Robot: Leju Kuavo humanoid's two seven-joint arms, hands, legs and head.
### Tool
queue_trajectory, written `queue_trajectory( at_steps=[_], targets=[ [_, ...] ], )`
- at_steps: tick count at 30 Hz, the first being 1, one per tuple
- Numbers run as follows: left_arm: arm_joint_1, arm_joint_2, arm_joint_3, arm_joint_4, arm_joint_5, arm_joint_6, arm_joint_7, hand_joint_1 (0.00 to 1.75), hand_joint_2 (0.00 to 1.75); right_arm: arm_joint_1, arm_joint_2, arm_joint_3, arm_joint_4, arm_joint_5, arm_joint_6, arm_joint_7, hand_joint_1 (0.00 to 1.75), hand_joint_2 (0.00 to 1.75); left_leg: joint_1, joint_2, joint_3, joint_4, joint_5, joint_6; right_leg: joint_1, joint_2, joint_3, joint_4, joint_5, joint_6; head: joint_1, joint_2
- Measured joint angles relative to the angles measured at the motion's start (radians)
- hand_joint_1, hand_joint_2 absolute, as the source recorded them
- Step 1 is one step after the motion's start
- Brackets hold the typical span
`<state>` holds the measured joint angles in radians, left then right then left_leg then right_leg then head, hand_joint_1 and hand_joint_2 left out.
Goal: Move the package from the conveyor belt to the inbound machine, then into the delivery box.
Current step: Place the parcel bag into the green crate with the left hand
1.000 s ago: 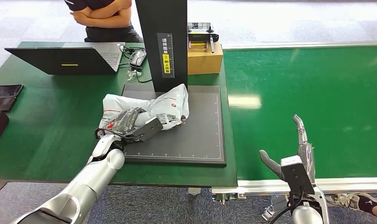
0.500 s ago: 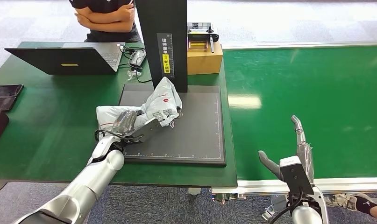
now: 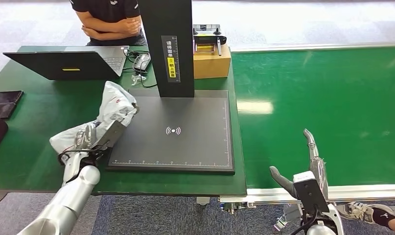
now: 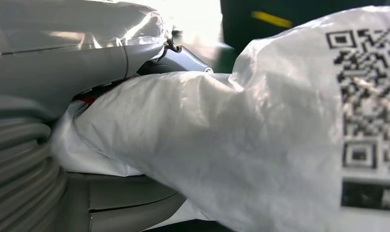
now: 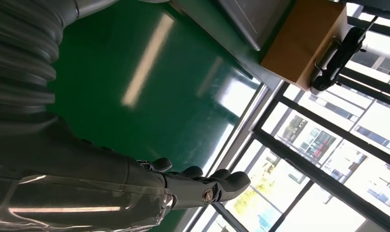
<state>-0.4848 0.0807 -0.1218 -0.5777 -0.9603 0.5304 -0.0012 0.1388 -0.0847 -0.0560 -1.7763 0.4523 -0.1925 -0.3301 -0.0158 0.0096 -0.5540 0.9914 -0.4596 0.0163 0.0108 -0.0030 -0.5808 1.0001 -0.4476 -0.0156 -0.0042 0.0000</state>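
Left hand grips the white package, holding it over the left edge of the inbound machine's scan pad, mostly above the green table left of the pad. QR label faces the left wrist camera. Right hand holds nothing, fingers spread, over the conveyor belt right of the pad.
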Motion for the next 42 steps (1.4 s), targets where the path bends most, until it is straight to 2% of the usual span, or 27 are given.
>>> queue_trajectory(
  at_steps=[3,4,7,8,12,15,17,19,22,31,34,36,37,39,42],
  targets=[
    [0.052,0.023,0.082,-0.054,-0.002,0.023,-0.032,1.75,1.75,0.006,0.0,0.003,-0.002,0.001,0.003,-0.007,0.0,1.75,0.0,0.0,-0.001,0.0,0.0,0.0,0.001,0.0,-0.001,0.0,0.0,-0.001,0.0,0.0],
    [0.068,0.026,0.111,-0.077,-0.004,0.034,-0.045,1.61,1.75,0.008,0.0,0.005,-0.002,0.002,0.005,-0.009,0.0,1.75,0.001,0.0,-0.001,0.0,0.0,0.0,0.001,0.0,-0.001,0.0,0.0,-0.001,0.0,0.0],
    [0.108,0.03,0.183,-0.135,-0.01,0.068,-0.075,0.31,1.75,0.007,0.0,0.019,-0.001,0.005,0.014,-0.014,0.0,1.75,0.0,0.0,-0.002,0.0,0.0,0.0,0.0,0.0,-0.001,0.0,-0.001,-0.001,0.0,0.0],
    [0.119,0.031,0.201,-0.153,-0.013,0.081,-0.083,0.0,1.75,0.004,0.0,0.024,0.0,0.005,0.016,-0.015,0.0,1.75,0.0,0.0,-0.002,0.0,0.0,0.0,0.0,-0.001,-0.001,0.0,-0.001,-0.001,0.0,0.0],
    [0.153,0.03,0.249,-0.209,-0.014,0.122,-0.125,0.0,1.75,-0.014,0.0,0.041,0.01,0.004,0.02,-0.019,0.0,1.75,0.0,0.0,-0.003,0.0,0.0,0.0,0.0,-0.001,-0.002,0.0,-0.001,-0.001,0.0,0.0],
    [0.174,0.027,0.261,-0.247,0.032,0.117,-0.211,0.0,1.75,-0.025,0.0,0.051,0.017,0.0,0.029,-0.026,0.0,1.75,0.0,-0.001,-0.003,0.0,0.0,0.0,-0.001,-0.001,-0.002,0.0,0.0,-0.001,0.0,0.0],
    [0.189,0.021,0.263,-0.274,0.091,0.083,-0.289,0.0,1.75,-0.034,0.0,0.055,0.023,-0.006,0.039,-0.036,0.0,1.75,0.0,-0.001,-0.003,0.0,0.0,0.0,-0.001,-0.001,-0.002,0.0,0.0,-0.001,0.0,0.0],
    [0.199,0.012,0.262,-0.297,0.151,0.014,-0.333,0.0,1.75,-0.049,0.0,0.061,0.033,-0.013,0.047,-0.046,0.0,1.75,0.0,-0.001,-0.003,0.0,0.0,0.0,-0.001,-0.001,-0.002,0.0,0.0,-0.001,0.0,0.0],
    [0.209,0.002,0.261,-0.319,0.209,-0.052,-0.349,0.0,1.75,-0.066,0.0,0.07,0.05,-0.021,0.054,-0.057,0.0,1.75,0.0,-0.001,-0.003,0.0,0.0,0.0,-0.001,-0.001,-0.002,0.0,0.0,-0.001,0.0,0.0],
    [0.214,-0.015,0.269,-0.323,0.272,-0.078,-0.357,0.0,1.75,-0.085,0.0,0.083,0.079,-0.022,0.063,-0.062,0.0,1.75,0.0,-0.001,-0.003,0.0,0.0,0.0,0.0,-0.001,-0.002,0.0,0.0,-0.001,0.0,0.0],
    [0.22,-0.022,0.271,-0.333,0.321,-0.09,-0.398,0.0,1.75,-0.087,0.0,0.085,0.084,-0.026,0.067,-0.068,0.0,1.75,0.0,-0.001,-0.003,0.0,0.0,0.0,0.0,-0.001,-0.002,0.0,0.0,-0.001,0.0,0.0],
    [0.233,-0.037,0.274,-0.356,0.436,-0.157,-0.471,0.0,1.75,-0.09,0.0,0.085,0.089,-0.04,0.077,-0.08,0.0,1.75,0.0,-0.001,-0.003,0.0,0.0,0.0,-0.001,-0.001,-0.002,0.0,0.0,-0.001,0.0,0.0],
    [0.244,-0.048,0.275,-0.374,0.521,-0.222,-0.513,0.0,1.75,-0.094,0.0,0.086,0.092,-0.052,0.084,-0.088,0.0,1.75,-0.001,-0.001,-0.003,0.0,0.0,0.0,-0.001,-0.001,-0.002,0.0,0.0,-0.001,0.0,0.0],
    [0.269,-0.074,0.276,-0.417,0.706,-0.378,-0.575,0.0,1.75,-0.107,0.001,0.088,0.101,-0.076,0.098,-0.104,0.0,1.75,-0.001,-0.001,-0.003,0.0,0.0,0.0,-0.001,-0.001,-0.002,0.0,0.0,-0.001,0.0,0.0],
    [0.313,-0.119,0.264,-0.477,0.942,-0.624,-0.592,0.0,1.75,-0.133,0.01,0.096,0.121,-0.108,0.121,-0.119,0.0,1.75,-0.001,-0.001,-0.003,0.001,0.0,0.001,-0.002,-0.001,-0.002,0.0,0.0,-0.001,0.0,0.0]
  ],
)
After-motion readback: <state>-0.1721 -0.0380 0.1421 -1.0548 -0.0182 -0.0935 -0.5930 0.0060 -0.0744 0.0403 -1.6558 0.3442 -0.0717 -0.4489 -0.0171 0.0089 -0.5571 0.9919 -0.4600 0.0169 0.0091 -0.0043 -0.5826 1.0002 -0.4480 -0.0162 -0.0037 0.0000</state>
